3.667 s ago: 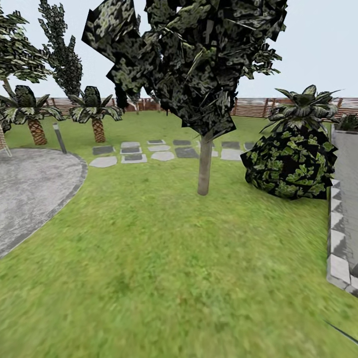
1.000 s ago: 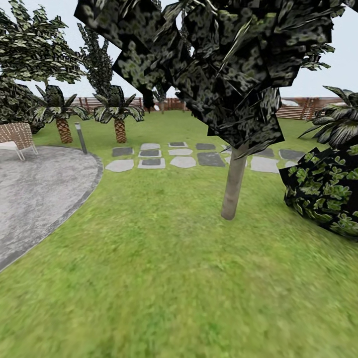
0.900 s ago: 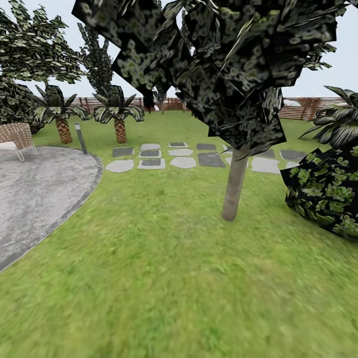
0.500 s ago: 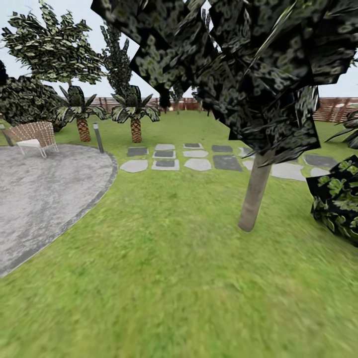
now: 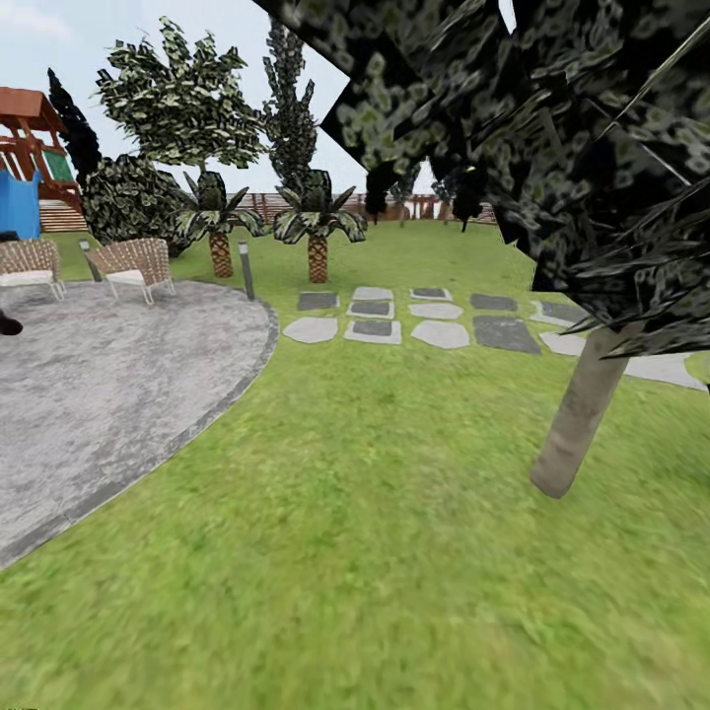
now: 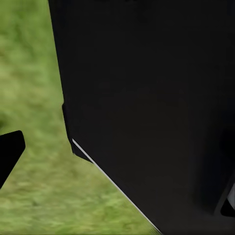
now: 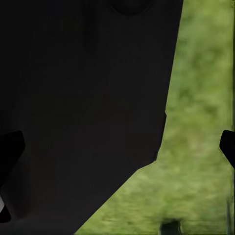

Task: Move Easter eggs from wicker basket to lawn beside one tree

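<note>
The Easter eggs and the wicker basket are out of view. The head view looks over the lawn (image 5: 355, 552) of the garden. A tree (image 5: 580, 419) with a slanted pale grey-brown trunk stands close on the right, its dark crown hanging over the top right. In the left wrist view my left gripper (image 6: 118, 180) is open, its black fingertips (image 6: 10, 152) at the picture's edges, with grass and a dark part of my body behind. My right gripper (image 7: 117, 147) is open too, with nothing between its fingertips (image 7: 10, 147).
A grey paved patio (image 5: 108, 394) curves across the left, with two wicker chairs (image 5: 133, 264) and a short lamp post (image 5: 246, 271) at its far edge. Stepping stones (image 5: 409, 320) lie ahead, palms (image 5: 317, 232) and a wooden fence behind. A playset (image 5: 25, 173) stands far left.
The whole view has swung left and come closer: the tree now sits nearer and further right, the round shrub has left the picture, and chairs and playset have entered on the left.
</note>
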{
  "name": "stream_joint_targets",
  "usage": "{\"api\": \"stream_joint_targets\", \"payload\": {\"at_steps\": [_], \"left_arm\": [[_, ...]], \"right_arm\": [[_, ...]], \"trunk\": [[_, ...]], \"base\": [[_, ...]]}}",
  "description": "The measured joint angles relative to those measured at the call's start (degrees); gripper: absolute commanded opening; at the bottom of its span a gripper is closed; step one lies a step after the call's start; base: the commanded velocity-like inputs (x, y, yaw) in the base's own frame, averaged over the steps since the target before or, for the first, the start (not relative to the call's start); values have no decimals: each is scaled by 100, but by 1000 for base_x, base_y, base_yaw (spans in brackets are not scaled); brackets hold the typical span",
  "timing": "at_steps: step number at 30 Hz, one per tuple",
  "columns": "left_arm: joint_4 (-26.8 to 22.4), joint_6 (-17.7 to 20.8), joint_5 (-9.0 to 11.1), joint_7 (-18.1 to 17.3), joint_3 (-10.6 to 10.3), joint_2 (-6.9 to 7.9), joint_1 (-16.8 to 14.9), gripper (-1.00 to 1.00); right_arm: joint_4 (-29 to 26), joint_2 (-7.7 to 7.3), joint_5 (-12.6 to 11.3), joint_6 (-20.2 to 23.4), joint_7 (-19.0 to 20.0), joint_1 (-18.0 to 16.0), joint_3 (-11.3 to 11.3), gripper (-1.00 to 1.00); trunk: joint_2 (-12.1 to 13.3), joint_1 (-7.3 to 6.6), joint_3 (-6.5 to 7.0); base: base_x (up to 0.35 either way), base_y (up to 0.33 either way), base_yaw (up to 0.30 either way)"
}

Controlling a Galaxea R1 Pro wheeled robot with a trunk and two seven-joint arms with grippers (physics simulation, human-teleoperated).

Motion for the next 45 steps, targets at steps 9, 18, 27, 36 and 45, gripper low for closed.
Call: {"api": "stream_joint_targets", "payload": {"at_steps": [9,18,27,36,45], "left_arm": [[0,0,0,0,0,0,0,100],[0,0,0,0,-3,0,0,100],[0,7,0,0,0,0,0,100],[0,11,-4,0,-7,0,0,100],[0,10,-5,0,-6,0,0,100]], "right_arm": [[0,0,13,8,-4,0,2,100],[0,0,21,10,3,0,2,100],[0,-9,21,1,4,0,6,100],[-1,-7,22,-15,30,1,5,100],[0,-9,21,-9,47,0,2,100]], "trunk": [[0,0,0],[0,0,0],[0,0,0],[0,0,0],[0,0,0]], "base": [[344,100,299],[344,100,285],[344,99,36],[344,83,-178],[344,79,-200]]}}
